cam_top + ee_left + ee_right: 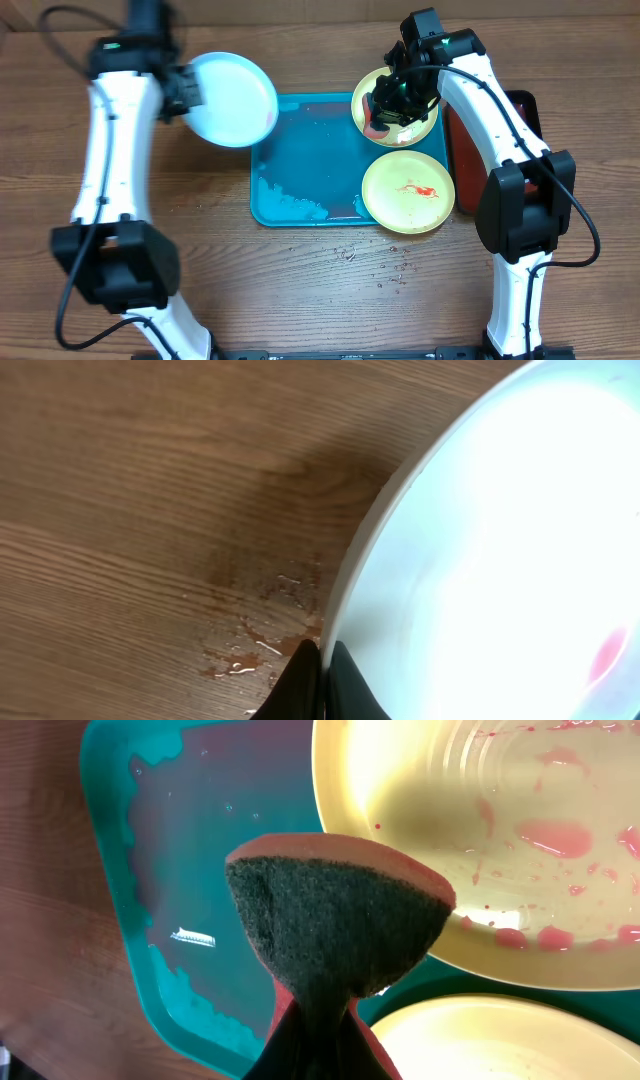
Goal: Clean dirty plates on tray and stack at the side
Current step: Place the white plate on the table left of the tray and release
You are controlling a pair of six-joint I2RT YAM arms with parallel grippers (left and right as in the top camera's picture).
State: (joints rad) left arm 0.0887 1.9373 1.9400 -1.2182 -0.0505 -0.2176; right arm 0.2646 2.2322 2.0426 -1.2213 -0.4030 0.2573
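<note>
wooden tabletop (300, 280) with the teal tray (310, 150) at its middle, wet, bare patches along the side toward the near edge. the left gripper (185, 90) is clamped on the rim of the blue-white plate (235, 98), which overlaps the tray corner nearest the table's far left corner. the right gripper (395, 100) pinches a sponge (335, 920), red with a dark scouring face, over the far yellow-green plate (425, 125), flecked with red sauce. the near yellow-green plate (407, 192) lies just beside it on the tray's right end, smeared red. a dark red tray (458, 150) sits toward the right edge.
</note>
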